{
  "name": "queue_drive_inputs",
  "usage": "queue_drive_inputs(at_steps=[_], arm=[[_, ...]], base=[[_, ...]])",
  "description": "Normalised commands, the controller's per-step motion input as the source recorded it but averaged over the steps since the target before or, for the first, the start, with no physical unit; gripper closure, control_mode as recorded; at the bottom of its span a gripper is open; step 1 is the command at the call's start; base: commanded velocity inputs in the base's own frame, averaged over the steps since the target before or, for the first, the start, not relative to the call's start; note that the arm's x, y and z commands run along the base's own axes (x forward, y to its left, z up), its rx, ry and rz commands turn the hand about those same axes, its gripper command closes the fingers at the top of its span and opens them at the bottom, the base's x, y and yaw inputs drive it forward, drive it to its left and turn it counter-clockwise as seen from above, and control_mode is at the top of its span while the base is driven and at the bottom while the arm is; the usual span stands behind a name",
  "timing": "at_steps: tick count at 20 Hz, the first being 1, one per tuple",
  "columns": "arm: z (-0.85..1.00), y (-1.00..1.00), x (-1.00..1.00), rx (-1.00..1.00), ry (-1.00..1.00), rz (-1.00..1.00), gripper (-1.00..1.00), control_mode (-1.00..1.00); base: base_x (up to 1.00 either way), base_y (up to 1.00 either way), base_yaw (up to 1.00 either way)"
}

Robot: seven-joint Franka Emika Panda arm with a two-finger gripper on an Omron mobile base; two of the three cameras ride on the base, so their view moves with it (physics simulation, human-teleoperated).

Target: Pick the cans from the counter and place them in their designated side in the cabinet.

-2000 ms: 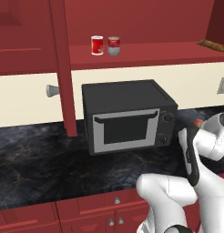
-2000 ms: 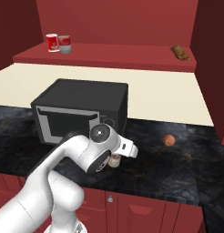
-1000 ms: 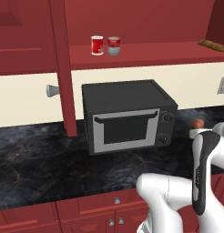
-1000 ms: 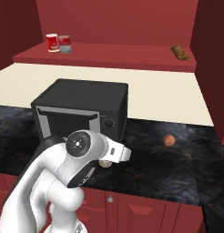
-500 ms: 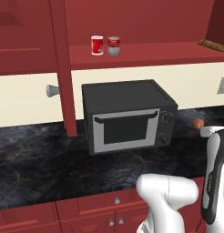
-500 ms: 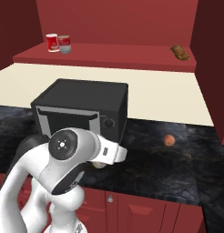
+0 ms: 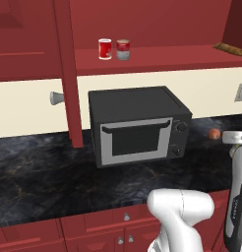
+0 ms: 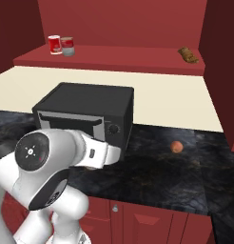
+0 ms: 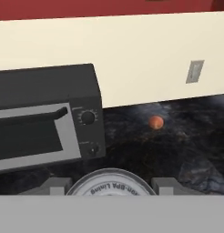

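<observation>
A can (image 9: pixel 111 185) with a silver printed lid sits between my fingers (image 9: pixel 57 185), and my gripper (image 9: pixel 111 189) is shut on it; its label is hidden. The hand hovers over the front of the dark counter (image 9: pixel 177 150), just right of the microwave. On the cabinet shelf (image 7: pixel 167 54) a red-over-grey can (image 7: pixel 123 49) stands upright beside an all-red can with a white rim (image 7: pixel 105 48). From the right base view the same pair appears as the red-over-grey can (image 8: pixel 67 46) and the all-red can (image 8: pixel 54 44).
The black microwave (image 7: pixel 137 125) stands on the counter under the shelf. A small orange-red ball (image 8: pixel 176 147) lies to its right. A brown object (image 8: pixel 188 54) rests at the shelf's right end. The narrow red door panel (image 7: pixel 66 74) hangs left of the microwave.
My arm has swung upward and toward the right of the left base view, carrying the can up off the counter. The jaws stay shut on it. Nothing else has moved.
</observation>
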Motion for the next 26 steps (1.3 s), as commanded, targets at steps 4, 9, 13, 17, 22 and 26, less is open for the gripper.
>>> queue_drive_inputs(at_steps=[4,9,13,17,22,26], arm=[[0.50,0.24,-0.23,-0.05,-0.07,0.00,1.00,-1.00],[0.47,0.23,-0.14,-0.06,-0.06,0.00,1.00,-1.00],[0.46,0.17,-0.08,-0.05,-0.04,0.00,1.00,-1.00],[0.47,0.13,-0.09,-0.05,-0.05,0.00,1.00,-1.00],[0.38,0.16,-0.04,-0.04,-0.05,0.01,1.00,-1.00],[0.30,0.12,0.00,-0.02,-0.06,0.04,1.00,-1.00]], base=[[0.00,0.00,0.00],[0.00,0.00,0.00],[0.00,0.00,0.00],[0.00,0.00,0.00],[0.00,0.00,0.00],[0.00,0.00,0.00]])
